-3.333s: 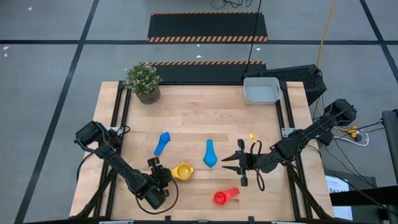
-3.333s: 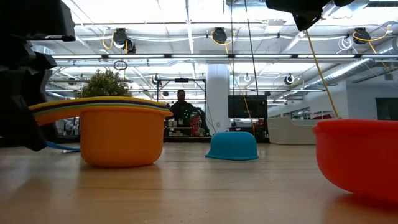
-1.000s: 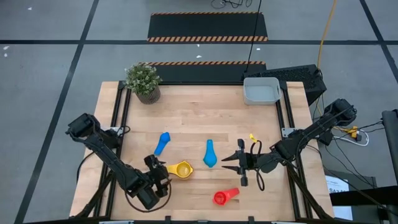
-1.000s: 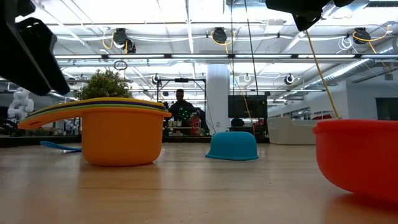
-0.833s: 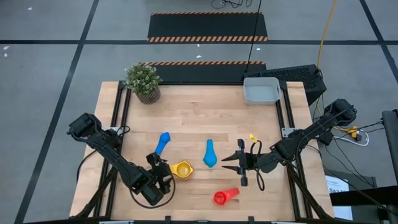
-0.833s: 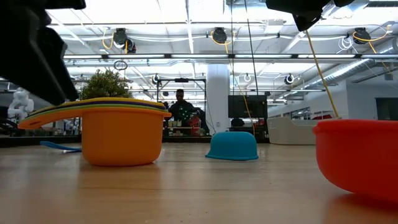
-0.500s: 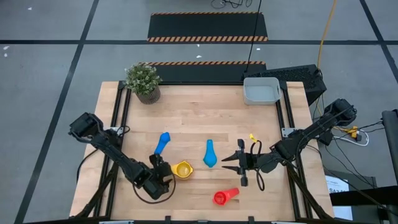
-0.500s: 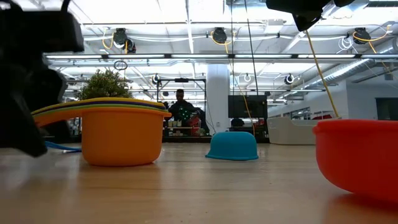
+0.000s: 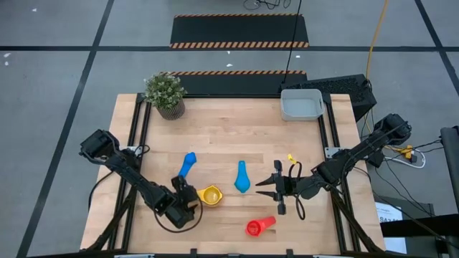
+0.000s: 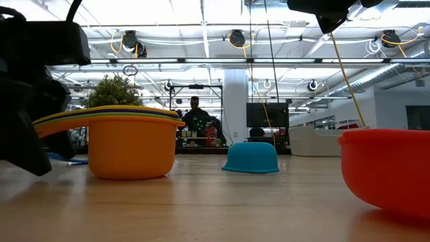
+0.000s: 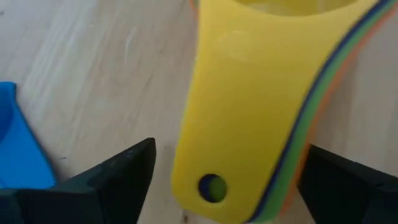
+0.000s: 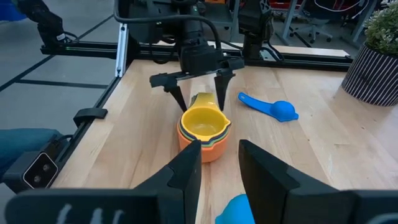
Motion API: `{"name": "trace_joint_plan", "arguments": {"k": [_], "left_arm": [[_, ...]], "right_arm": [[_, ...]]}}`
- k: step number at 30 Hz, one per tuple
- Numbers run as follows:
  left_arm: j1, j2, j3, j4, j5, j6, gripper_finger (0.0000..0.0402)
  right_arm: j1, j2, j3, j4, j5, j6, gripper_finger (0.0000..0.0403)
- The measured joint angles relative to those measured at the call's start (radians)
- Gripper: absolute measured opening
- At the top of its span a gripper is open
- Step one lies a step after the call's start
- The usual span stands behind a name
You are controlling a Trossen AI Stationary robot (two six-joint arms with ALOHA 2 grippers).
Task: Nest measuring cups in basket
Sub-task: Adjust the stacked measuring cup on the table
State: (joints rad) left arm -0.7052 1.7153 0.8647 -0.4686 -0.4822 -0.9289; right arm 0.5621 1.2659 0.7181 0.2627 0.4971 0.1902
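Note:
A nested stack of measuring cups (image 9: pixel 211 195), yellow on top and orange outermost, stands upright on the table; it also shows in the low view (image 10: pixel 131 144). My left gripper (image 9: pixel 189 196) is open and low at the stack's left side. Its fingers (image 11: pixel 121 174) stand on either side of the yellow handle (image 11: pixel 249 118), with a gap on each side. A dark blue cup (image 9: pixel 187 165), a light blue cup (image 9: pixel 242 178) lying mouth down and a red cup (image 9: pixel 259 226) lie apart. My right gripper (image 9: pixel 262 188) waits open, right of the light blue cup. The grey basket (image 9: pixel 301 104) sits at the far right corner.
A potted plant (image 9: pixel 165 94) stands at the far left corner. Bare wood lies between the cups and the basket. Black rails run along the table's left and right edges. A person (image 10: pixel 195 114) stands far back in the room.
My left gripper has opened wider beside the stack, so that its fingers now flank the stack's handle. The stack and the other cups have stayed where they were.

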Motion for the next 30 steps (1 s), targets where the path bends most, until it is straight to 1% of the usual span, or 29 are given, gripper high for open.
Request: {"name": "trace_joint_plan", "arguments": {"k": [10, 15, 20, 22, 25, 27, 30], "left_arm": [[0.016, 0.000, 0.017, -0.003, 0.084, -0.008, 0.0212], [0.044, 0.000, 0.017, -0.009, 0.108, -0.024, 0.0166], [0.058, 0.000, 0.017, -0.009, 0.119, -0.026, 0.0128], [0.059, 0.000, 0.017, -0.011, 0.120, -0.026, 0.0117], [0.059, 0.000, 0.017, -0.010, 0.140, -0.022, 0.0115], [0.059, 0.000, 0.017, -0.010, 0.143, -0.023, 0.0124], [0.059, 0.000, 0.017, -0.010, 0.146, -0.032, 0.0150]], "right_arm": [[0.000, 0.000, 0.000, -0.006, 0.004, -0.004, 0.0100], [0.000, 0.000, 0.000, -0.006, 0.004, -0.004, 0.0100], [0.000, 0.000, 0.000, -0.006, 0.004, -0.004, 0.0100], [0.000, 0.000, 0.000, -0.006, 0.004, -0.004, 0.0100], [-0.001, 0.000, 0.000, -0.006, 0.005, -0.004, 0.0100], [0.000, 0.000, 0.000, -0.006, 0.005, -0.004, 0.0100], [-0.001, 0.000, 0.000, -0.006, 0.005, -0.004, 0.0100]]}}
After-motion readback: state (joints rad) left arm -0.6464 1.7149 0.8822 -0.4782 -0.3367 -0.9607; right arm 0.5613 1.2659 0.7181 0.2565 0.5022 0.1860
